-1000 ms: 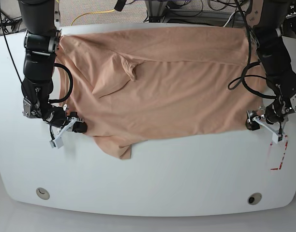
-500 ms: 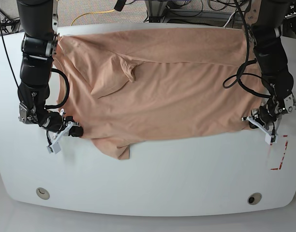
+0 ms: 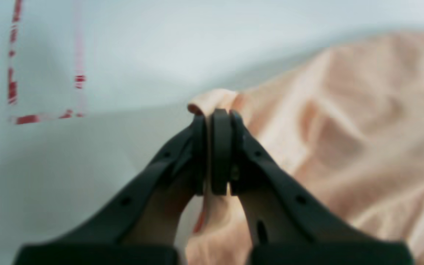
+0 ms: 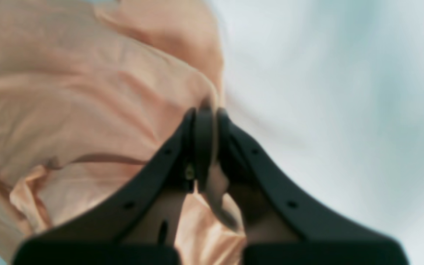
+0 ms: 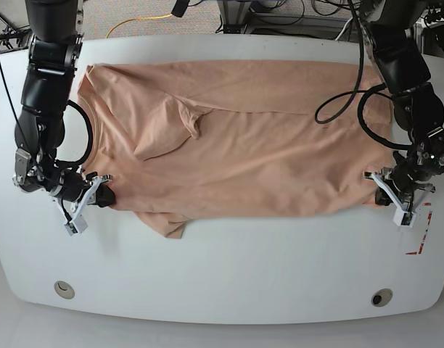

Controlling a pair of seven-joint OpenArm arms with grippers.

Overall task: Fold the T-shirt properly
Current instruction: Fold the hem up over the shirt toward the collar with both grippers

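Observation:
The peach T-shirt (image 5: 244, 145) lies spread across the white table (image 5: 222, 261), with a fold bump left of its middle and a bunched sleeve at the near left. My right gripper (image 5: 104, 197), at the base view's left, is shut on the shirt's near left edge. In the right wrist view its fingertips (image 4: 204, 114) pinch the cloth (image 4: 68, 92). My left gripper (image 5: 376, 190), at the base view's right, is shut on the near right corner. The left wrist view shows a fold of cloth (image 3: 344, 129) clamped at the left gripper (image 3: 215, 117).
Red tape marks (image 5: 419, 239) sit on the table just right of my left gripper, seen also as red tape marks (image 3: 13, 73) in the left wrist view. Two round holes (image 5: 63, 289) (image 5: 381, 297) lie near the front edge. Cables (image 5: 138, 22) run behind the table.
The left gripper has closed on the shirt's corner and the right has finished closing. Both arms rose, lifting the shirt's near edge.

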